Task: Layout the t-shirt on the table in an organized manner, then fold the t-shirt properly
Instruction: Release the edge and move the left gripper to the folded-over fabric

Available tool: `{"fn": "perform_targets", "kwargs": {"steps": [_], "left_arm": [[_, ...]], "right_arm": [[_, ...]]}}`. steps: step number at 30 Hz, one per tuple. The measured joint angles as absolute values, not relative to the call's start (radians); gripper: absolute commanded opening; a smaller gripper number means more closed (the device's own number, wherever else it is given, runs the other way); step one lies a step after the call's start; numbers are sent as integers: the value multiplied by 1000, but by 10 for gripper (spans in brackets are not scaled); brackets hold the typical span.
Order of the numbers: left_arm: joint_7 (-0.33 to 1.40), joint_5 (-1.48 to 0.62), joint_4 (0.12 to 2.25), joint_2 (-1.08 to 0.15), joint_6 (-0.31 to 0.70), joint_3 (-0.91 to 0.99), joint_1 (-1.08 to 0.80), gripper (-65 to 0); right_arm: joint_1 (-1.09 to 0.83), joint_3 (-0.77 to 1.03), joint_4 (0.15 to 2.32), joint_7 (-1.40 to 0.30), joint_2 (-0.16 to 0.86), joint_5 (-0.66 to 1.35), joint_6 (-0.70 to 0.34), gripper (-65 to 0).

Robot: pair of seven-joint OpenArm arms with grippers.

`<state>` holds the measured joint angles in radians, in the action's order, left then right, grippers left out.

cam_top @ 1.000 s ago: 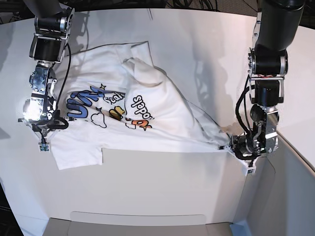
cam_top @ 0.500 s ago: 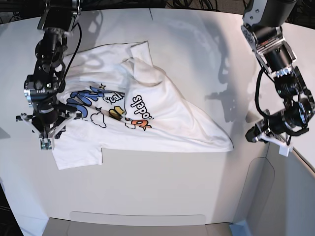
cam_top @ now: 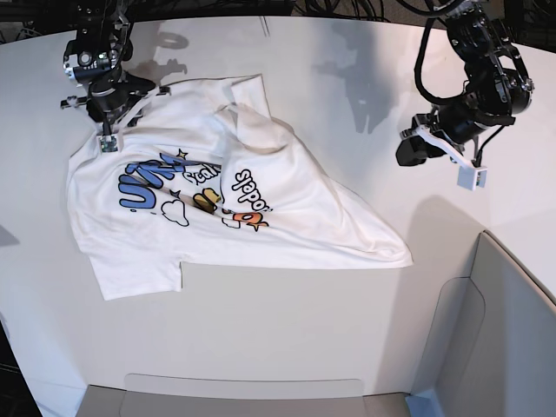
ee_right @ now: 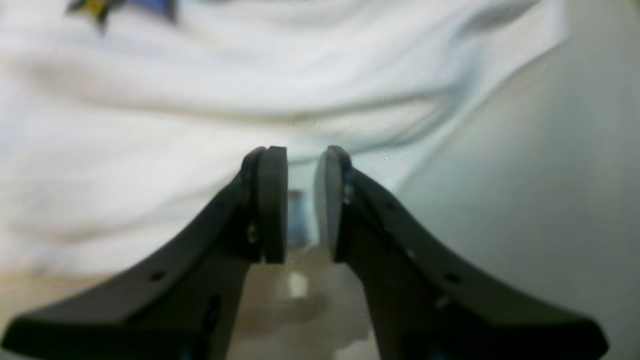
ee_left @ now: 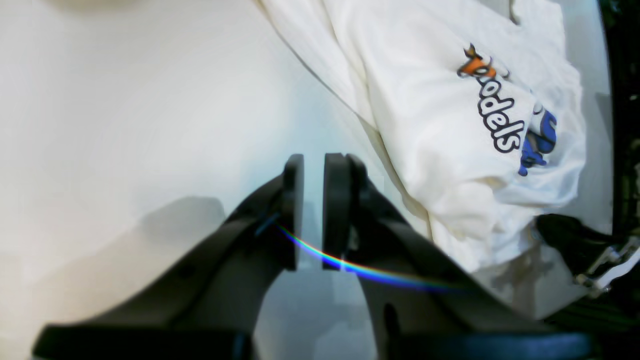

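Observation:
The white t-shirt (cam_top: 287, 187) lies crumpled on the table (cam_top: 347, 78), its right half thrown over the print so that only part of the lettering shows. My left gripper (cam_top: 408, 148) hangs above bare table, right of the shirt and apart from it. In the left wrist view it (ee_left: 312, 165) stands open by a narrow gap with nothing between, and the t-shirt (ee_left: 450, 125) lies to its right. My right gripper (cam_top: 106, 122) hovers over the shirt's upper left corner. Well above the cloth (ee_right: 150, 125), it (ee_right: 302, 155) is slightly open and holds nothing that I can see.
A grey panel (cam_top: 261, 321) covers the near part of the table, and its raised side (cam_top: 512, 304) stands at the lower right. The table's curved edge runs along the top, with dark cables (cam_top: 365, 9) beyond it.
My left gripper let go of the shirt's right corner, opened a little, and rose to the upper right. My right arm moved from the shirt's lower left edge up to its upper left corner.

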<state>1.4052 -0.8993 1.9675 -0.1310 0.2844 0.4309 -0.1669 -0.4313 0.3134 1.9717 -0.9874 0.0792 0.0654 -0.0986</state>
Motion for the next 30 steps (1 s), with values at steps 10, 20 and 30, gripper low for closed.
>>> {"fn": "perform_targets", "kwargs": {"steps": [10,20,30], "left_arm": [[1404,-889,1954,1,284,204,-181,-561],[1391,-701,1947,31,276,31,-219,-507],[1391,-691,1884,25,273,34,-191,-506]], "right_arm": [[-459,303,1966,-983,86,119,-103,-511],[-426,310,1887,-973,190,158,-112,-511],[-414,308,1887,-994,191,157,-111,-511]]}}
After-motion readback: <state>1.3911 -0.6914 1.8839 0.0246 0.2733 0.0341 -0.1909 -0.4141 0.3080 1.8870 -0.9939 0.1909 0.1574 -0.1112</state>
